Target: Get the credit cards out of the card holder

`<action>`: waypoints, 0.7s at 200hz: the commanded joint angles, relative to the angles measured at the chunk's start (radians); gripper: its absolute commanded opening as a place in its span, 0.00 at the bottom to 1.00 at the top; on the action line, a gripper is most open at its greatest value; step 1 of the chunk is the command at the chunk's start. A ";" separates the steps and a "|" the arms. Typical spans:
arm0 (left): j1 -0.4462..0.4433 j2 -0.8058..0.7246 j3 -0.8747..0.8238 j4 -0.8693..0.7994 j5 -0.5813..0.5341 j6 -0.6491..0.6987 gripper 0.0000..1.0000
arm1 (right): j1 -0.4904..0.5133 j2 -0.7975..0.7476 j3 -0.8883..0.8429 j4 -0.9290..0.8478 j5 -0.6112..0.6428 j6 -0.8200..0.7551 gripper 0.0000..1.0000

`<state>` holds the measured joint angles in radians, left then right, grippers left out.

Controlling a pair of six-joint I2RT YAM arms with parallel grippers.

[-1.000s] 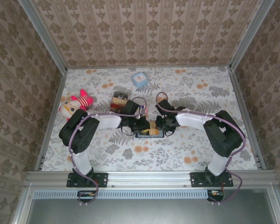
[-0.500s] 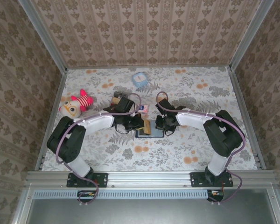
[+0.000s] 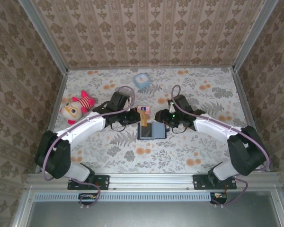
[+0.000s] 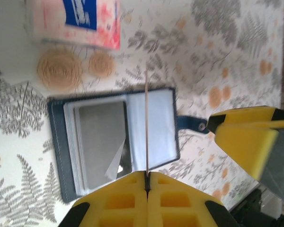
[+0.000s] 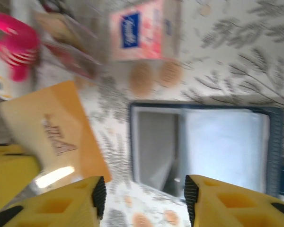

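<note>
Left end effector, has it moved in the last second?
Yes. The left end effector has drawn back off the card holder, toward the small blue object behind it, gripping a credit card.

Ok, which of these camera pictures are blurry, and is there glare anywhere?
Right wrist view: smeared throughout, worst on the pink toy and box; the orange card is soft. Left wrist view: sharper, pale glare streak on the card holder sleeve. Top view: sharp, evenly lit.

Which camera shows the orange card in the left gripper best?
Right wrist: the orange card shows its broad printed face. Left wrist sees it edge-on, a thin line pinched in the left gripper. Top external gives a small orange sliver just beyond the card holder.
</note>
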<state>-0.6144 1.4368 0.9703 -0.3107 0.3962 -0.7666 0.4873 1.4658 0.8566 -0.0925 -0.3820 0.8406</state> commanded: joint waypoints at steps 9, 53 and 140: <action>0.034 -0.046 0.047 0.122 0.085 -0.043 0.00 | -0.026 -0.050 -0.056 0.266 -0.179 0.129 0.63; 0.093 -0.050 0.065 0.255 0.223 -0.140 0.00 | -0.036 0.004 -0.048 0.536 -0.243 0.358 0.65; 0.151 -0.081 0.067 0.310 0.304 -0.245 0.00 | -0.030 0.141 0.036 0.908 -0.288 0.584 0.57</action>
<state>-0.4694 1.3876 1.0115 -0.0330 0.6525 -0.9707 0.4541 1.5967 0.8597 0.6651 -0.6476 1.3453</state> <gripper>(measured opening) 0.051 0.595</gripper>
